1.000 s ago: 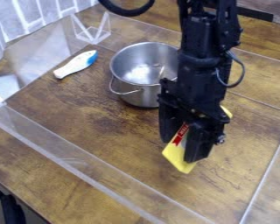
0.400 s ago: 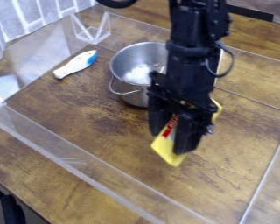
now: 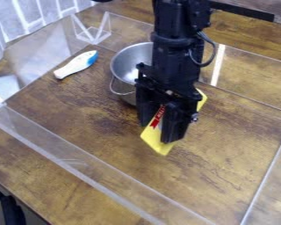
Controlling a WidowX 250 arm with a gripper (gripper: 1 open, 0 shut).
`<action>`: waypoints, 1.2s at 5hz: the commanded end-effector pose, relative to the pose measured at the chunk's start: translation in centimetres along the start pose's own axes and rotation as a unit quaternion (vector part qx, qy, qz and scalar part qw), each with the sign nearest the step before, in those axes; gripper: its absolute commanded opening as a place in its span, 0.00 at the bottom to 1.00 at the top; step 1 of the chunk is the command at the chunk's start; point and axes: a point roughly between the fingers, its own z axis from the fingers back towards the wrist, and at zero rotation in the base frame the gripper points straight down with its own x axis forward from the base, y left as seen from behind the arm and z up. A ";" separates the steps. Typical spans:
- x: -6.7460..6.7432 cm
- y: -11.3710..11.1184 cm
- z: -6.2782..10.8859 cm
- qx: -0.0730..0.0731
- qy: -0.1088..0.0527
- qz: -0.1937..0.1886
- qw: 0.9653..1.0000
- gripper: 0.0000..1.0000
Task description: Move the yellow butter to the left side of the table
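The yellow butter (image 3: 158, 142), a small flat yellow box with a red-and-white label, hangs tilted between the black fingers of my gripper (image 3: 167, 130), which is shut on it. Its lower corner is just above the brown wood-grain table (image 3: 73, 114), near the middle and slightly toward the front. The black arm comes down from the top of the view and hides much of the box's top face.
A steel pot (image 3: 133, 70) stands right behind the gripper. A white-and-blue item (image 3: 76, 64) lies at the back left. Clear plastic walls (image 3: 84, 167) run along the table's edges.
The gripper has carried the yellow butter leftward across the table, from the right of centre to about the middle, passing in front of the pot.
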 end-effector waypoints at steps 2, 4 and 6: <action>0.4 0.7 1.4 0.011 -0.035 -0.006 0.999 0.00; -0.9 3.5 1.5 0.016 -0.037 -0.011 0.999 0.00; -1.7 6.2 3.0 0.018 -0.043 0.008 0.999 0.00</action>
